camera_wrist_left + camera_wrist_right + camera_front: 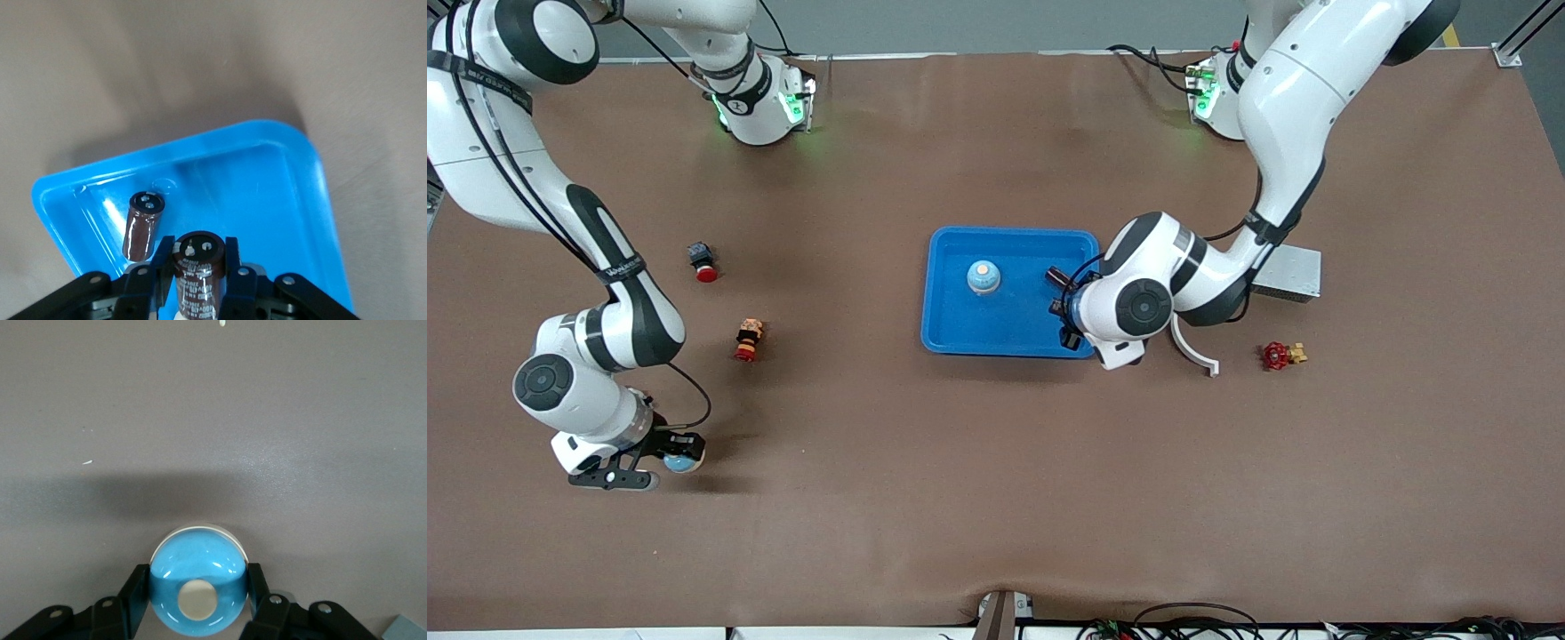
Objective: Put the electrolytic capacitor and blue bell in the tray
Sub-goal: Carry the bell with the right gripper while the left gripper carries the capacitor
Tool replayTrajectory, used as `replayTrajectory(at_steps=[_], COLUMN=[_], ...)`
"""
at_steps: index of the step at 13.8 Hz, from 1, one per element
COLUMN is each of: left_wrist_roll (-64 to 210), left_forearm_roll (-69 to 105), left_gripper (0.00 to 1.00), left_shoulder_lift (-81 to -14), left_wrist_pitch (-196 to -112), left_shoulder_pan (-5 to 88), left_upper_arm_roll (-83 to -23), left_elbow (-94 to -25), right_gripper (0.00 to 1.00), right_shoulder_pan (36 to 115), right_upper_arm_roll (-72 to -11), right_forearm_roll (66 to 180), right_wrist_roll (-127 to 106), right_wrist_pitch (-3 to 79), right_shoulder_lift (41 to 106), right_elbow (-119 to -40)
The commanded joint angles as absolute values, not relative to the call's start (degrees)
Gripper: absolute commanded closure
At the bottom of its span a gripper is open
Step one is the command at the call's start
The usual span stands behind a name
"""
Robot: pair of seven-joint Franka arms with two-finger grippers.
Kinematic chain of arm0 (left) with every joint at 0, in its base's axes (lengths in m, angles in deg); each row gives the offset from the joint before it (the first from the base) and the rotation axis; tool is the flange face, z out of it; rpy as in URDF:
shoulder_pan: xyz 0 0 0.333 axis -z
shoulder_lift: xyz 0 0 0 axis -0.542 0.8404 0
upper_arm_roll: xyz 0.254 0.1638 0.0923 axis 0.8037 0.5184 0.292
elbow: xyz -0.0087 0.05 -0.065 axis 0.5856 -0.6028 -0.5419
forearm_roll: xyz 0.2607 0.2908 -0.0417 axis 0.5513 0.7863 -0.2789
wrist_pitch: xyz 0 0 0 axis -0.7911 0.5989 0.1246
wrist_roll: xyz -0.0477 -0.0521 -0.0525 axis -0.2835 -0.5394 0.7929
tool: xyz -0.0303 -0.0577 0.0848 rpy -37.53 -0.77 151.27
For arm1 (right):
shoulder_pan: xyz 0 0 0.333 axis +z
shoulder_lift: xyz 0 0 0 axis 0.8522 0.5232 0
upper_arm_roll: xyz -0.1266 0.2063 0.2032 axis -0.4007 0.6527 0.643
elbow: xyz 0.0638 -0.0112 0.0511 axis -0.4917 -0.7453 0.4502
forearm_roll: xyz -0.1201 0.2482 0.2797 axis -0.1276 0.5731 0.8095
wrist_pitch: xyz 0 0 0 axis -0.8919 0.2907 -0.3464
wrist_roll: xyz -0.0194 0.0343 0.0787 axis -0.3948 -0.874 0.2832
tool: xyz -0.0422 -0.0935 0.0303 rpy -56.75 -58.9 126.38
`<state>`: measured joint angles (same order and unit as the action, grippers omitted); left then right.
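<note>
The bright blue tray (pixel 951 333) lies mid-table, with a blue bell (pixel 983 277) standing in it. My left gripper (pixel 1061 308) is over the tray's end toward the left arm. In the left wrist view the left gripper (pixel 195 250) is shut on a dark brown electrolytic capacitor (pixel 197 277), held just above the tray floor (pixel 267 193). A similar dark cylinder (pixel 143 225) shows beside it, a second capacitor. My right gripper (pixel 679 460) is low at the table toward the right arm's end. It (pixel 197 588) is shut on a second blue bell (pixel 200 563) with a white button.
A red push button (pixel 703 261) and a small orange, black and red part (pixel 748 340) lie toward the right arm's end. A grey metal box (pixel 1289 272), a white curved piece (pixel 1197 352) and a red valve (pixel 1280 356) lie toward the left arm's end.
</note>
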<state>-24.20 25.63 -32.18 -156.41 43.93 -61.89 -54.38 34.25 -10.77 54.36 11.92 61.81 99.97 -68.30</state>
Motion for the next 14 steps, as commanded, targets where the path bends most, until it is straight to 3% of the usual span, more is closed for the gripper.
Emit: replayTrajectory(at_steps=[1,3,6,7,9,10,14], left_wrist_roll=[-24.85,-24.85,-24.94,-24.94,-24.94,-24.94,-24.85], left_forearm_roll=[25.31,25.93,26.02,26.11,26.63,26.72,27.34], left_gripper=[1.00,1.00,1.00,0.89,0.13,0.00,0.00], left_shoulder_lift=[-30.23,-29.26,-28.12,-28.11,-27.85,-27.68,-27.93], left_wrist_pitch=[-156.87,-156.96,-157.57,-157.57,-157.49,-157.57,-157.22], left_shoulder_pan=[44.77,46.09,46.62,46.79,46.88,46.88,46.80], left_upper_arm_roll=[-61.23,-60.62,-60.00,-59.82,-59.12,-59.12,-58.86], left_elbow=[-53.37,-53.46,-53.55,-53.63,-53.46,-53.20,-52.85], right_gripper=[1.00,1.00,1.00,1.00,1.00,1.00,1.00], right_shoulder_pan=[35.08,36.39,39.02,39.12,38.86,38.77,39.03], right_upper_arm_roll=[-11.13,-10.95,-9.03,-6.93,-2.71,-0.95,6.69], right_forearm_roll=[55.37,55.63,55.72,55.72,55.72,55.72,55.63], right_wrist_roll=[12.41,14.95,21.97,24.87,30.76,33.40,47.10], right_wrist_pitch=[61.57,60.69,52.89,50.34,45.68,44.44,41.71], right_shoulder_lift=[100.35,99.12,96.40,95.61,94.29,94.19,93.40], right_elbow=[-66.90,-66.81,-66.81,-66.90,-66.99,-66.99,-67.43])
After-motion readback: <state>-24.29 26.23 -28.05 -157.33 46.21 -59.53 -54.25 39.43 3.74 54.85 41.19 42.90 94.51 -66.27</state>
